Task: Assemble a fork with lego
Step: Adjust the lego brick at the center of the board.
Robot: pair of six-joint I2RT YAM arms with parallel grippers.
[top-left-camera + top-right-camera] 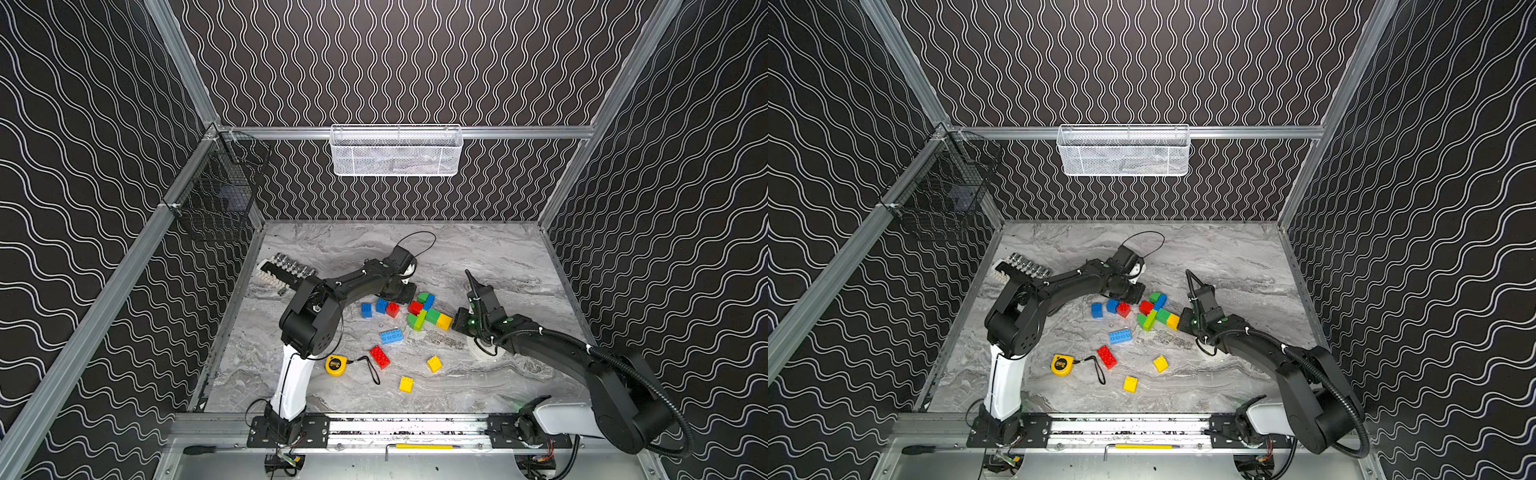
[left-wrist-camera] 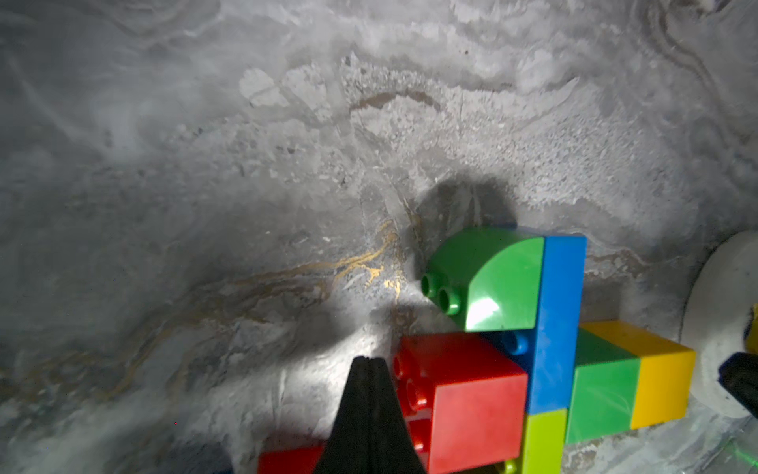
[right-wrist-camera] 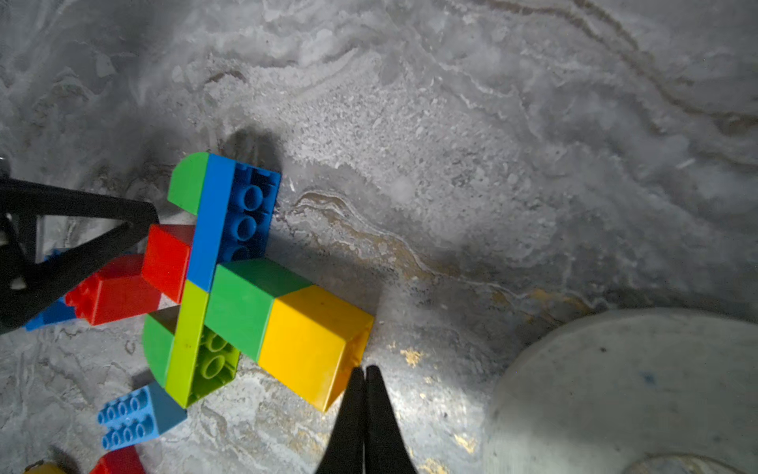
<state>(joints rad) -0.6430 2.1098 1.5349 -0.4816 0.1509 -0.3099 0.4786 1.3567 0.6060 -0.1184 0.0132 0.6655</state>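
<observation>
Marble table (image 1: 498, 266): L arm stretches far-right, R arm bends left; L fingers (image 2: 361, 410), R fingers (image 3: 383, 410) pressed together, empty, flanking joined lego (image 1: 428, 316).

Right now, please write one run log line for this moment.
left gripper: shut, beside red brick | right gripper: shut, by yellow brick | lego assembly: lying on table

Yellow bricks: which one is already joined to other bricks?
The yellow brick capping the green brick at the build's end, beside the shut right pincer. The loose yellow brick and the frontmost yellow brick lie alone, joined to nothing.
</observation>
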